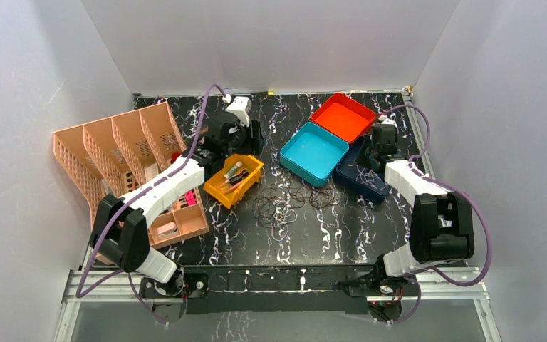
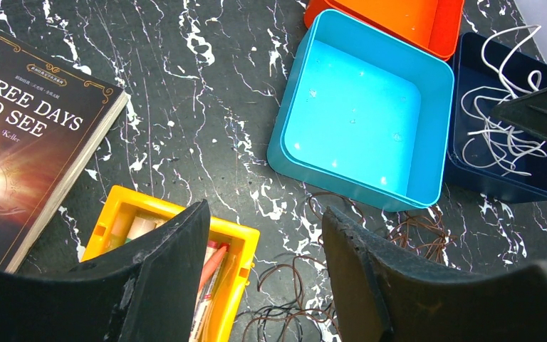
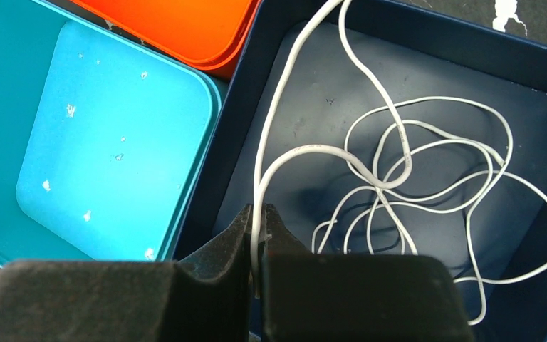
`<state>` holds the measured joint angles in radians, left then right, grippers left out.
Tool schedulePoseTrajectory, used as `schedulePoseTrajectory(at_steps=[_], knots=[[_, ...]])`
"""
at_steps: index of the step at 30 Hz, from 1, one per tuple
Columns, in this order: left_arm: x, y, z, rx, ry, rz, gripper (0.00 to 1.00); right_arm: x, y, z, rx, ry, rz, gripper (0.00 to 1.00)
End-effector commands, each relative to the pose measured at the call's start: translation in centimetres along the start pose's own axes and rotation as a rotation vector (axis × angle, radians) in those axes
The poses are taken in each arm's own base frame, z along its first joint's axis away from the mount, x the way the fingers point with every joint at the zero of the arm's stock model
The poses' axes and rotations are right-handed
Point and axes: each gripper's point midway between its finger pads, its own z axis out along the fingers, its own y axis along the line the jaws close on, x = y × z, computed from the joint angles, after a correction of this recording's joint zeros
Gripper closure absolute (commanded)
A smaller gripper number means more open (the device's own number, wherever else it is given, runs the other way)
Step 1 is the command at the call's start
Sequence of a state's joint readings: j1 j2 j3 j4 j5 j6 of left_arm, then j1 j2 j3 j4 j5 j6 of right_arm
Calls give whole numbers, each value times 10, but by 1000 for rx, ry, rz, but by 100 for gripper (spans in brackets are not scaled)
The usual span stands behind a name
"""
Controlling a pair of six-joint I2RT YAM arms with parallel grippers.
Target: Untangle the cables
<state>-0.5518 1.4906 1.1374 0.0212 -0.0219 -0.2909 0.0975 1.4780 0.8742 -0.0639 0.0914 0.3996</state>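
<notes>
R hand [image 3: 258, 228]: clenched, fingertips pinched on a strand of the white cable [image 3: 313, 149]; sits over the left side of the navy box [image 3: 434, 64].
White cable vs R hand: one strand runs up from btwn the tips toward the box's far rim. A 2nd strand arcs right from the tips into a loose knot of loops. The loops lie on the box floor, on the near side of the hand.
Navy box: on the worktop [image 1: 342, 228], right side. It touches the teal box [image 3: 114, 128] on its left; an orange box [image 3: 178, 28] sits behind the two.
Teal + orange boxes: nothing seen inside, only small specks on the teal floor.
L hand [image 2: 263, 285]: released, fingers well apart, nothing btwn the pads.
Brown cables [image 1: 285, 203] vs L hand: thin dark curly loops flat on the worktop, in front of the teal box. In the L wrist view some loops show in the gap btwn the fingers; others show past the right finger. The fingers don't touch them.
Yellow bin [image 2: 124, 199]: just left of the brown cables, partly hidden by the left finger; holds pen-like items.
Book [image 2: 35, 142]: flat on the worktop, left of the bin; cover reads "Three Days to See".
Pink rack [image 1: 114, 153]: far left of the worktop, slatted compartments, beside the L arm.
</notes>
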Motion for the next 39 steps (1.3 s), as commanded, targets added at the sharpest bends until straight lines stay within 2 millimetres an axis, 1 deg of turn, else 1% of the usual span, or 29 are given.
schedulePoseTrajectory(at_steps=[1,6,11,16,19,23,25,29,30,31,32,34,37,39], knots=[[-16,-2,-15,10,-51,4,42,-11,-2,-8,16,-46,43,90],[-15,-2,-14,11,-48,3,42,-7,-5,-10,40,-26,77,91],[-13,-3,-12,19,-41,1,42,-7,-6,-21,42,-46,104,93],[-12,-4,-11,24,-35,-1,42,-5,-18,-34,82,-94,118,94],[-12,-5,-11,27,-35,-3,42,-4,-21,-37,92,-109,115,94],[-10,-4,-10,26,-31,-2,42,-1,-20,-31,89,-91,107,94],[-11,-4,-10,23,-33,0,42,-6,-19,-26,88,-95,95,94],[-11,-4,-10,25,-31,0,42,-23,-12,-12,80,-107,66,93],[-11,-4,-10,24,-31,0,42,-26,-10,-6,74,-103,56,92],[-10,-4,-9,23,-28,2,42,-29,-8,0,67,-92,44,88],[-10,-4,-10,22,-28,2,42,-30,-6,5,66,-72,36,83],[-11,-4,-10,21,-29,5,42,-31,-5,12,73,-39,34,68],[-11,-1,-11,11,-32,11,42,-35,-8,13,84,-61,47,56],[-11,-1,-12,9,-33,15,42,-40,-9,8,94,-87,49,49]])
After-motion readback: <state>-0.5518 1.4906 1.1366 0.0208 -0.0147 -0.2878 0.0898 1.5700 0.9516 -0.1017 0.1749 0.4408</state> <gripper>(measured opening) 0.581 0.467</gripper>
